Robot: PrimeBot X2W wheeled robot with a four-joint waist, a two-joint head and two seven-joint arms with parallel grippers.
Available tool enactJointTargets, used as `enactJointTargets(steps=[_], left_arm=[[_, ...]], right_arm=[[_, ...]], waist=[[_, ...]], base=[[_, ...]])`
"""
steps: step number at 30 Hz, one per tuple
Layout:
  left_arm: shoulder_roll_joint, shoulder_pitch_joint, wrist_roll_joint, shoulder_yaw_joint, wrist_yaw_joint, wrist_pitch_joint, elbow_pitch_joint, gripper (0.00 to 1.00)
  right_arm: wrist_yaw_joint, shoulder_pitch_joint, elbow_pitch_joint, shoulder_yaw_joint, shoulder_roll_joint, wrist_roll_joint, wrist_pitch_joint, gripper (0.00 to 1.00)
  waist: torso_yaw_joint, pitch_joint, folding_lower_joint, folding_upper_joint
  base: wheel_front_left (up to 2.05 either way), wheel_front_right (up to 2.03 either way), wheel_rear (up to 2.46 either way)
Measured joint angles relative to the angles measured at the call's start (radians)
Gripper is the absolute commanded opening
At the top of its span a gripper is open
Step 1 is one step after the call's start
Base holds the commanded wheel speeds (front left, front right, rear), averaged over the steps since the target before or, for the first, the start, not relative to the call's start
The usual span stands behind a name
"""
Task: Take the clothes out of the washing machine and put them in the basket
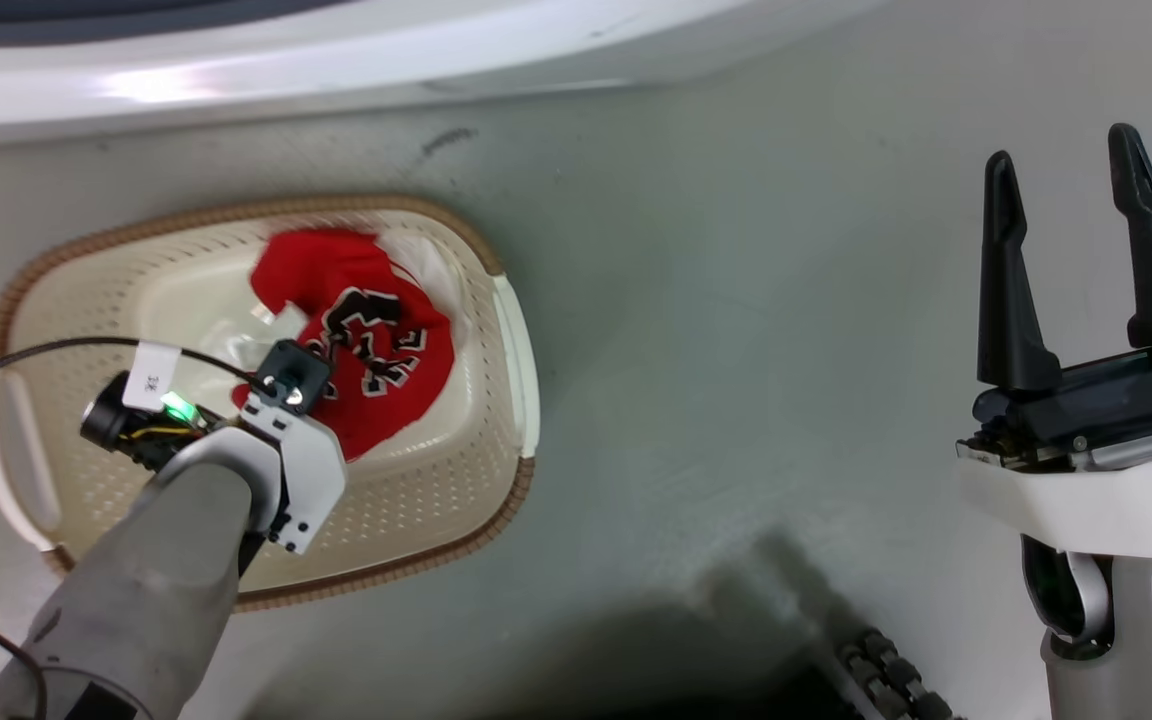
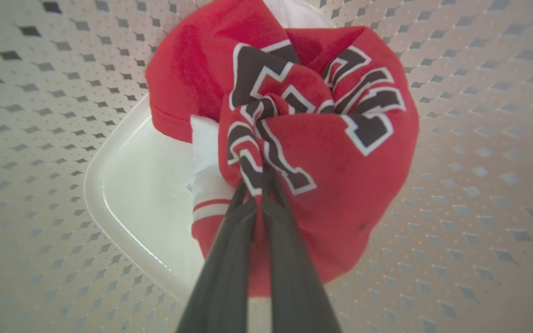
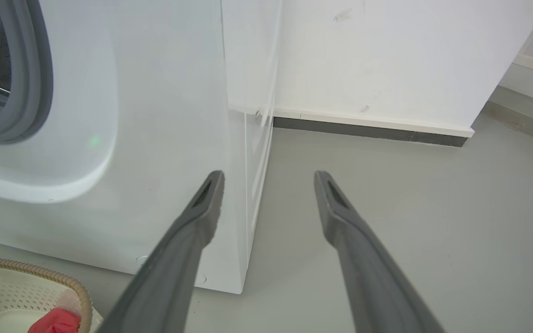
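The cream basket (image 1: 511, 340) stands on the floor just in front of the washing machine (image 1: 336, 60). In it lie the clothes (image 1: 366, 340), a red jersey with black-and-white lettering over some white fabric. My left wrist (image 1: 286, 440) reaches down into the basket. In the left wrist view my left gripper (image 2: 262, 185) is shut on a bunched fold of the jersey (image 2: 340, 185) above the basket's perforated wall (image 2: 479, 138). My right gripper (image 1: 1063, 150) hangs open and holds nothing over the floor to the right. Its fingers (image 3: 270, 175) point at the washer's front corner (image 3: 155, 115).
The grey door gasket (image 3: 35, 69) shows at the upper left of the right wrist view, the basket's rim (image 3: 30, 268) at the lower left. A white wall with a dark skirting strip (image 3: 368, 132) stands behind. My base (image 1: 896, 680) and its shadow darken the floor.
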Motion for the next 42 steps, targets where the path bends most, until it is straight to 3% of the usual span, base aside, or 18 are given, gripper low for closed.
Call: enactJointTargets(steps=[12, 13, 14, 28, 42], left_arm=[[-0.015, -0.06, 0.006, -0.024, -0.002, 0.026, 0.086, 0.0], [-0.019, -0.06, 0.003, -0.025, 0.0, 0.023, 0.091, 0.46], [-0.021, -0.06, 0.004, -0.027, 0.008, 0.014, 0.093, 1.0], [-0.097, 0.007, -0.033, -0.007, 0.039, -0.069, 0.068, 1.0], [-0.049, 0.292, 0.0, 0.224, 0.146, -0.074, -0.466, 1.0]], right_arm=[[0.0, -0.017, -0.007, 0.005, 0.0, 0.016, 0.0, 1.0], [0.0, -0.018, -0.005, 0.006, 0.0, 0.016, 0.0, 1.0], [0.0, -0.018, -0.004, 0.007, 0.0, 0.016, 0.0, 1.0], [0.0, 0.057, 0.056, -0.012, 0.001, -0.043, 0.0, 1.0], [0.0, 0.18, 0.089, -0.028, 0.001, -0.074, 0.0, 1.0]], waist=[[-0.046, 0.098, 0.0, 0.0], [-0.046, 0.092, -0.0001, 0.0], [-0.045, 0.088, -0.0001, 0.0], [0.015, -0.1, -0.0003, 0.0], [0.1, -0.389, -0.0005, 0.0]], base=[[0.0, 0.0, 0.0], [0.0, 0.0, 0.0], [0.0, 0.0, 0.0], [0.0, 0.0, 0.0], [0.0, 0.0, 0.0]])
